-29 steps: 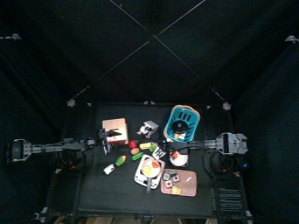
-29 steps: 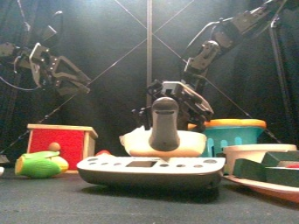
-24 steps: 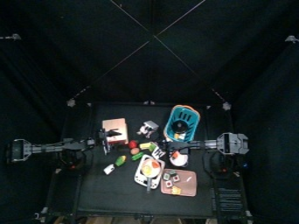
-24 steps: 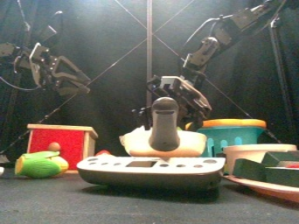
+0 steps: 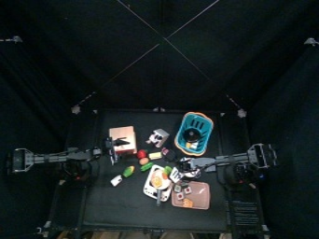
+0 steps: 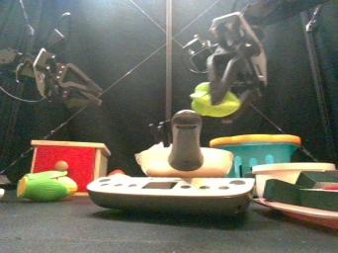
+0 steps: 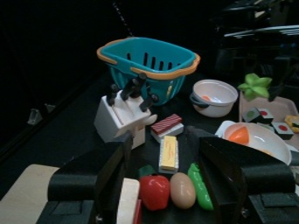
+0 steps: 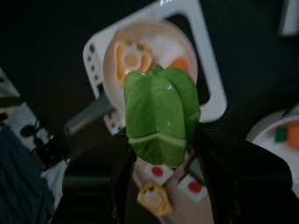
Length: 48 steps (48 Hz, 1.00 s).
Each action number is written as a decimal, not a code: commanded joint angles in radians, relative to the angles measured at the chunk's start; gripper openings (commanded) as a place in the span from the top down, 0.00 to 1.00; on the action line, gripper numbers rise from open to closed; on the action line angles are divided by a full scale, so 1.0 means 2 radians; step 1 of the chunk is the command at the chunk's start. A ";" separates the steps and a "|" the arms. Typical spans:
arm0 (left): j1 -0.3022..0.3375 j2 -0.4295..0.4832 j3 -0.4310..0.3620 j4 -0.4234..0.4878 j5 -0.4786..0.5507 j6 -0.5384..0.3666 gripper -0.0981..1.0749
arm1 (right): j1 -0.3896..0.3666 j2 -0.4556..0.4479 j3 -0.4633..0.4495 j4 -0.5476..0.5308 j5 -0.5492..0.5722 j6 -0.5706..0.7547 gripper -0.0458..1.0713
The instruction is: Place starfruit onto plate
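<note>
- Starfruit (image 8: 162, 114): ridged, glossy yellow-green plastic fruit, held in the air above the table's right half; in the front view it hangs well above the rim of the teal basket (image 6: 268, 150).
- Right gripper (image 6: 227, 87): two black jaws clamped on the starfruit, the arm reaching in from the right at a raised height.
- Plate (image 5: 200, 200): flat, roughly square salmon-pink tray at the table's front right, carrying small sushi-like pieces; it lies below and a little forward of the held fruit.
- White toy stove (image 8: 138, 52): a round, single-handled frying pan on it, holding orange and pale food pieces; directly under the starfruit in the right wrist view, and just left of the plate from above.
- White round bowl (image 7: 214, 92): red-and-white contents, between the basket and the plate.
- Teal basket: orange rim, slotted walls, at the back right of the table.
- White knife block (image 7: 121, 116): black handles sticking out, in front of the basket in the left wrist view.
- Red wooden box (image 6: 70, 160): pale top, at the table's left.
- Loose toy food (image 7: 172, 186): red pepper, pale egg, green pod, yellow and red slices, clustered mid-table.
- Left gripper (image 7: 160, 178): jaws apart, nothing between them, poised over the table's left side well apart from the starfruit.
</note>
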 commanded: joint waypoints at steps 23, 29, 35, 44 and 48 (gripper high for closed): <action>-0.024 0.001 -0.004 -0.001 -0.002 -0.001 0.16 | 0.142 -0.146 0.143 -0.165 -0.037 0.440 0.32; -0.039 0.001 -0.004 -0.001 -0.002 -0.001 0.16 | 0.208 -0.146 0.147 -0.249 0.006 0.596 0.32; -0.043 0.001 -0.005 -0.001 -0.002 0.000 0.16 | 0.270 -0.140 0.147 -0.305 0.052 0.720 0.32; -0.042 0.001 -0.007 0.000 -0.002 0.002 0.16 | 0.310 -0.118 0.157 -0.315 0.067 0.803 0.32; -0.042 0.000 -0.005 -0.001 -0.002 0.002 0.16 | 0.311 -0.105 0.158 -0.309 0.056 0.805 0.32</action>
